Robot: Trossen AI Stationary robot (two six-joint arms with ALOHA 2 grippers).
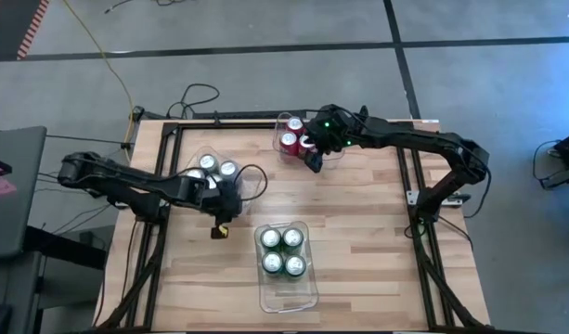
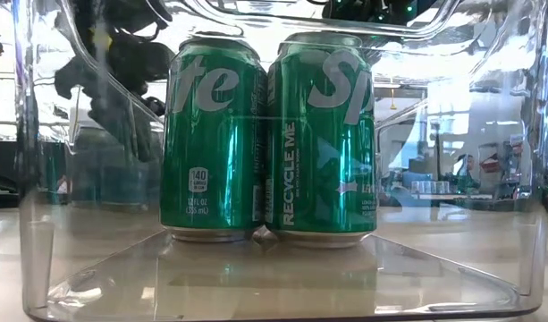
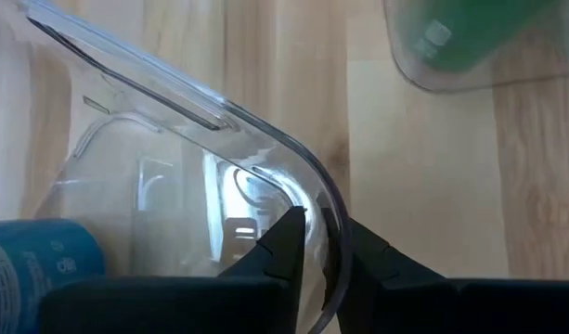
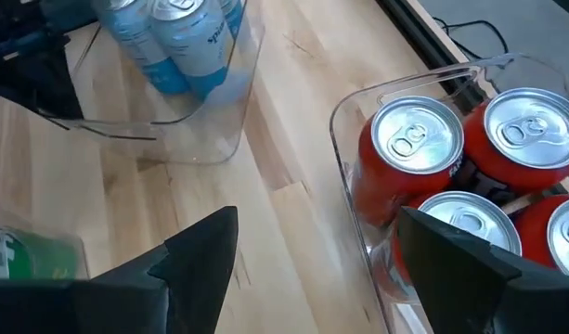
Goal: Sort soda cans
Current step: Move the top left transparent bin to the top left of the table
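While the left hand [image 3: 323, 249] pinches the silver-can bin's [image 3: 265, 139] wall, likely to reposition it, silver cans [image 1: 216, 167] sit just behind it; right hand [image 4: 316, 246] spread beside red cans [image 4: 470, 167]; green cans [image 1: 283, 251] binned nearby.

Wooden table [image 1: 358, 232], light planked surface, framed by a black metal structure [image 1: 423, 241]. Three clear rectangular plastic bins are set on it: one near the front centre [image 1: 286, 295], one toward the left [image 1: 230, 186], one at the far edge [image 1: 282, 121]. The three bins are kept well apart. A yellow cable [image 1: 108, 65] is laid across the grey floor [image 1: 265, 23] behind the table, beside black cables [image 1: 196, 96]. A dark desk edge [image 1: 10, 186] is seen at far left.
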